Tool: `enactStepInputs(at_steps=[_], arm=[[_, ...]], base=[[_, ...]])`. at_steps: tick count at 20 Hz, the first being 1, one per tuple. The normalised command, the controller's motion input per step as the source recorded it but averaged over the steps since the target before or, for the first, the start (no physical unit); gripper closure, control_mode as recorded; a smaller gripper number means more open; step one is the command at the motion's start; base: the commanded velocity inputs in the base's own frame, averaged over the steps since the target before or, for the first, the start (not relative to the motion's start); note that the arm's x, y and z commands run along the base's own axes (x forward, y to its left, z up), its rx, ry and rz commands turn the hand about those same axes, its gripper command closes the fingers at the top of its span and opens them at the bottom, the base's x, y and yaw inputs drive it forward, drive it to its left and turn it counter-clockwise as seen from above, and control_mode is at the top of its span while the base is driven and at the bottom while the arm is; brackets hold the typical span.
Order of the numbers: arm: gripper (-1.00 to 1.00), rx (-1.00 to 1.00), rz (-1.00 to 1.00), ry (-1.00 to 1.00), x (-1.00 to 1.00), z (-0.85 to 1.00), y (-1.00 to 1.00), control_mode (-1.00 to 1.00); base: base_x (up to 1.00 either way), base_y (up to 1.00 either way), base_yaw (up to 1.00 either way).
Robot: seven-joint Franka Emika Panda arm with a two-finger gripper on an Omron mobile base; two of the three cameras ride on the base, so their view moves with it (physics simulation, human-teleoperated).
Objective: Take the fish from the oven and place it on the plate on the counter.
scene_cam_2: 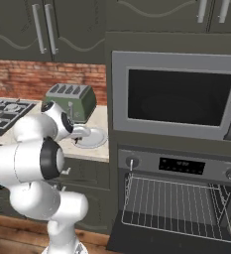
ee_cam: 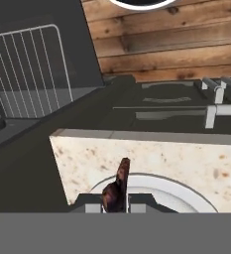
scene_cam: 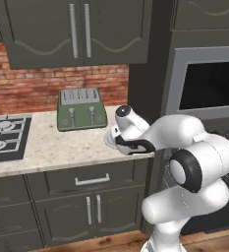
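Biggest worry here: the fish (ee_cam: 117, 187) stands on edge, pinched between the closed tips of the tool (ee_cam: 116, 206), so letting go this near the counter (ee_cam: 186, 163) corner could tip it off the plate (ee_cam: 184, 191) rim. It's right over the plate. Further off, the oven (scene_cam_2: 179, 198) hangs open.

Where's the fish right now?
In the hand view, the fish is pinched in the gripper, just above the plate near the counter's edge.

No legible text or labels anywhere.
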Motion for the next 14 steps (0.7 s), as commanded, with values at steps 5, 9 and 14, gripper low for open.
enactStepInputs(at_steps=[5,9,14], arm=[[1.0,0.0,0.0,0.01,0.22,-0.27,0.0,-1.0],[1.0,0.01,0.0,0.01,0.23,-0.19,-0.01,-1.0],[1.0,0.0,0.0,0.0,0.27,-0.11,0.0,-1.0]], base=[[0.0,0.0,0.0],[0.0,0.0,0.0],[0.0,0.0,0.0]])
